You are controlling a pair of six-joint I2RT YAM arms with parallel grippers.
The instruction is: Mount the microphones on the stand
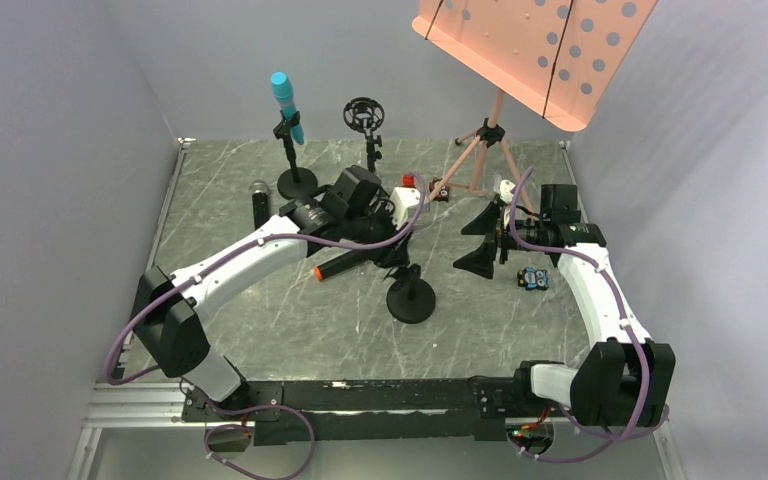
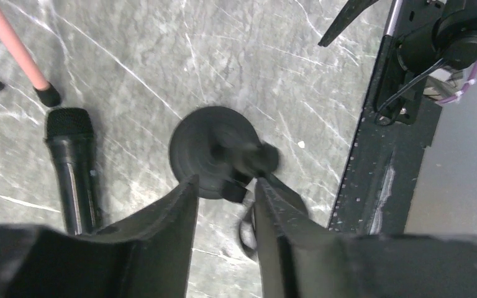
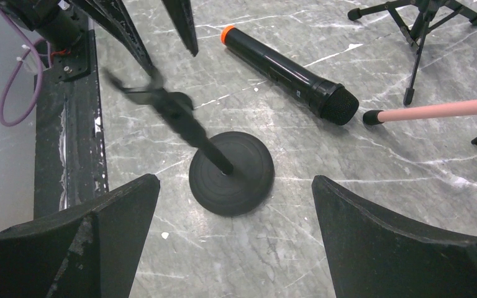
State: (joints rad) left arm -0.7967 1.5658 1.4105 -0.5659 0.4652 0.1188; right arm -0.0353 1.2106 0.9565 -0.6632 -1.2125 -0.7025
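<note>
A black stand with a round base [image 1: 411, 300] is at the table's middle; its clip end looks blurred in the right wrist view [image 3: 161, 102]. My left gripper [image 1: 400, 252] is open just above that clip, with the clip at its fingertips [image 2: 225, 183]. The long black mic with an orange end [image 1: 345, 263] lies on the table beside the stand [image 3: 286, 68]. My right gripper [image 1: 478, 242] is wide open and empty, right of the stand, with the base [image 3: 231, 172] between its fingertips in its own view. The cyan mic [image 1: 285, 100] sits clipped in a back-left stand. The silver-headed black mic [image 1: 259, 203] lies at left.
A shock-mount stand [image 1: 364, 115] is at the back centre. A pink music stand [image 1: 530, 50] on a tripod [image 1: 485, 150] stands back right, one foot near the orange-ended mic's head [image 3: 372, 116]. Small red and white items [image 1: 415, 190] and a blue one [image 1: 531, 279] lie nearby.
</note>
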